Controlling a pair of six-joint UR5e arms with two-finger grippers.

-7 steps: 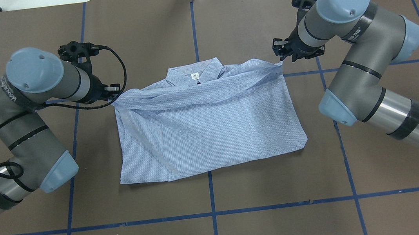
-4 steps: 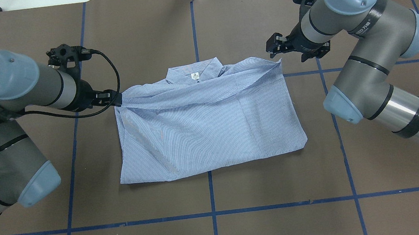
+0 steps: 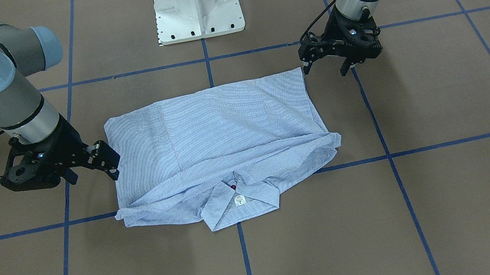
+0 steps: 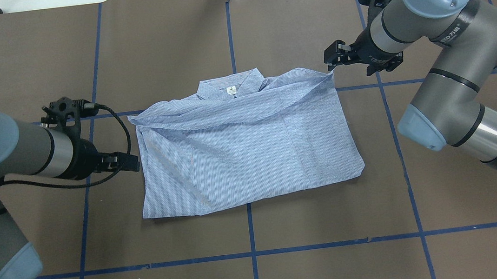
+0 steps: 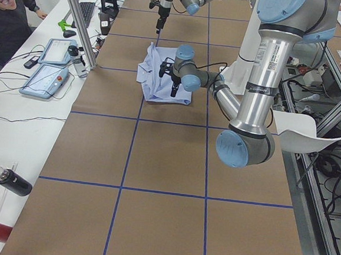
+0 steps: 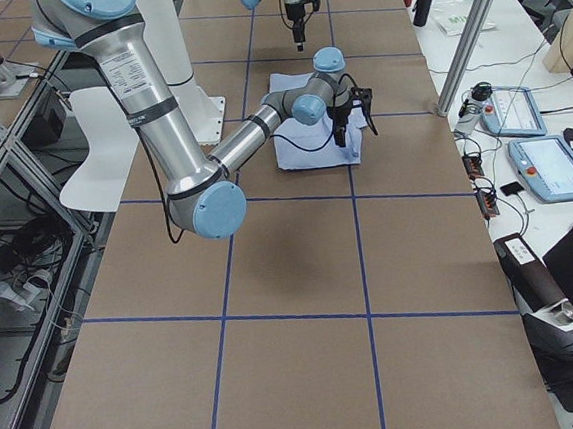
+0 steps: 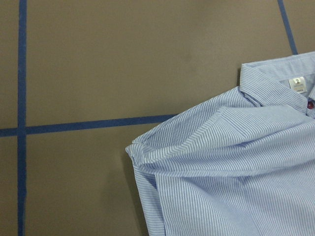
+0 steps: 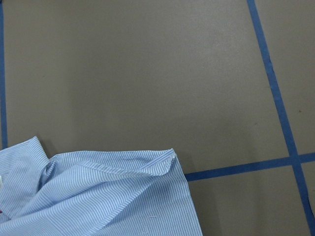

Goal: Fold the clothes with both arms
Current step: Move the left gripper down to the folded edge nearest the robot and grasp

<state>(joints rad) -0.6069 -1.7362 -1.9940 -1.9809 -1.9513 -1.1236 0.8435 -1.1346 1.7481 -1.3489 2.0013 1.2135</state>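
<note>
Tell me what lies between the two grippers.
The folded shirt lies between the left gripper and the right gripper, each open beside one edge; the front-facing view shows it.

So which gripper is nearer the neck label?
Right. The right gripper hovers beside the shirt, toward the neck label; the left gripper hovers by the far hem corner.

Left tool [image 4: 132, 163] gaping, right tool [image 4: 343, 61] gaping — elbows bent.

Rumpled shirt [image 8: 93, 196] corner lies on blue-taped table [image 8: 147, 73].
</note>
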